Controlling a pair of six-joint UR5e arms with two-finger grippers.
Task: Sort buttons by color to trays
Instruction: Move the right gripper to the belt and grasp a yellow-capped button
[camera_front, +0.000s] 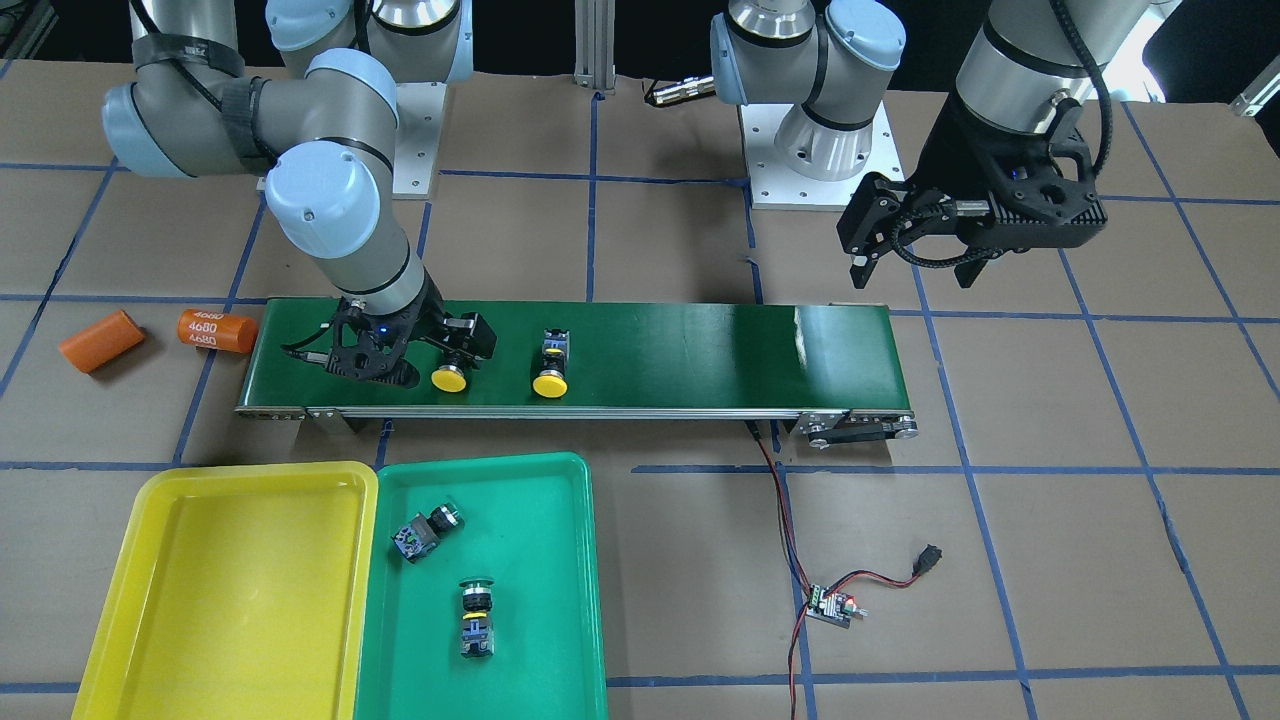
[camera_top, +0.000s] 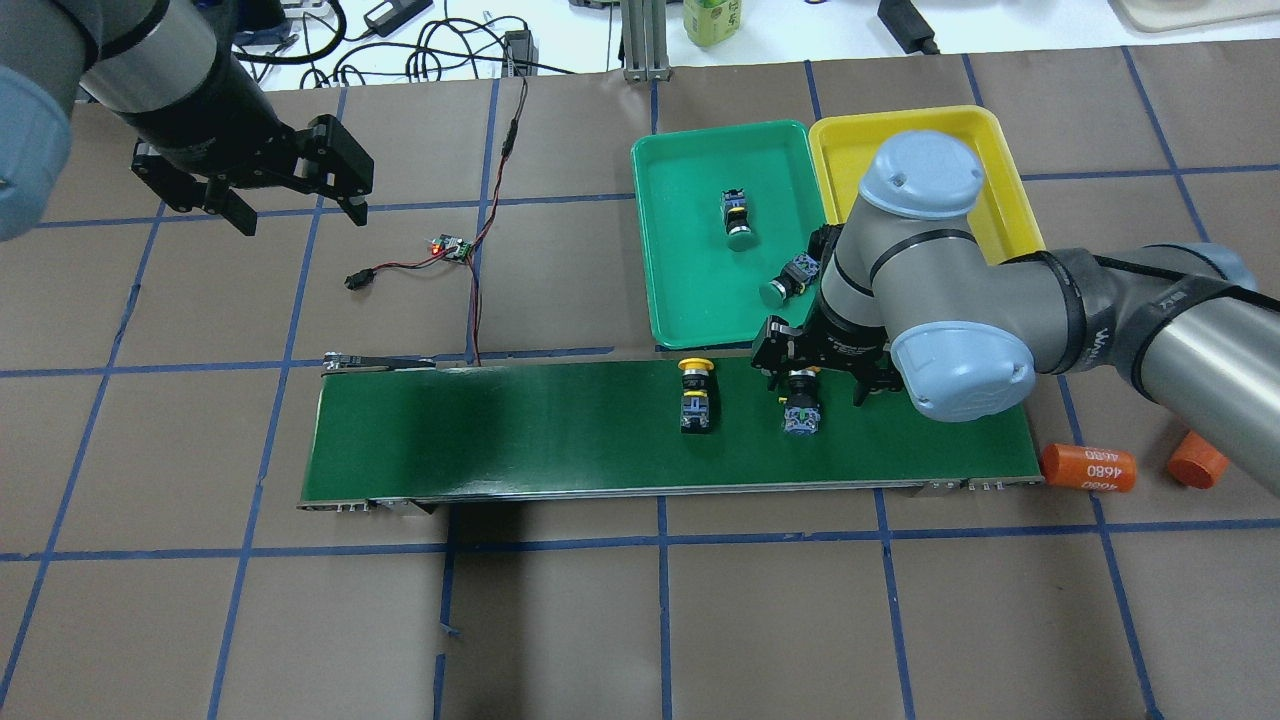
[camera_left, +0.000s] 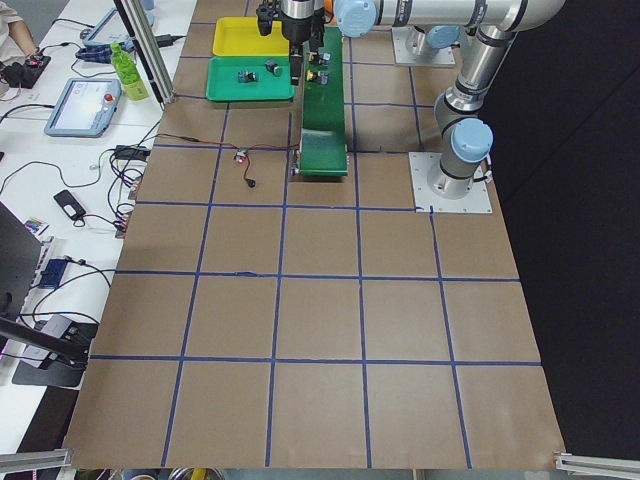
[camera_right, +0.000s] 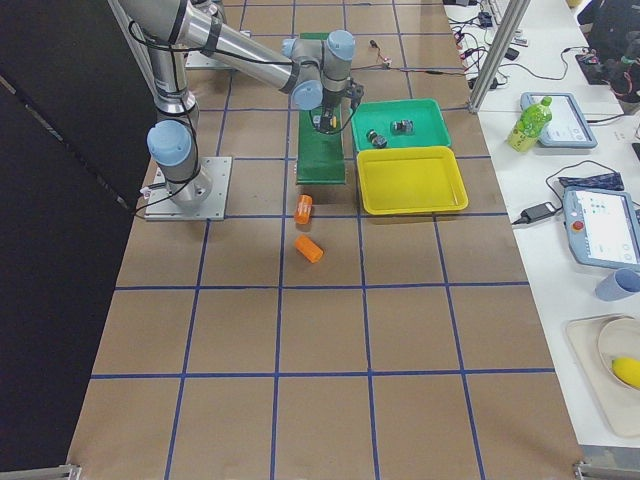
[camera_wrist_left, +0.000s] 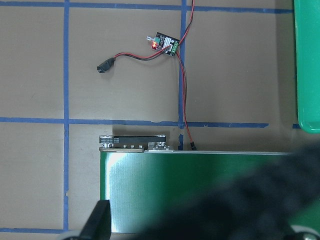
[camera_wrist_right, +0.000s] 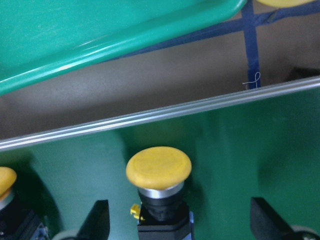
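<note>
Straddled the yellow button (camera_wrist_right: 158, 167) toward the conveyor belt's (camera_top: 500, 430) right end, right gripper (camera_wrist_right: 185, 222) fingers spread and not touching it. Judged light, rigid, slick-domed; best pinched across the blocky body. Found the left gripper (camera_top: 297, 212) spread too, empty, far left.

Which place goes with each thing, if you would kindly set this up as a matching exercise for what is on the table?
Things
1. green-capped buttons
2. yellow-capped buttons
3. orange cylinders
4. left gripper

Places
A. on the conveyor belt
B. open, above the table, off the belt
C. in the green tray
D. lying on the table past the belt's end

Pairs: 1-C, 2-A, 3-D, 4-B
</note>
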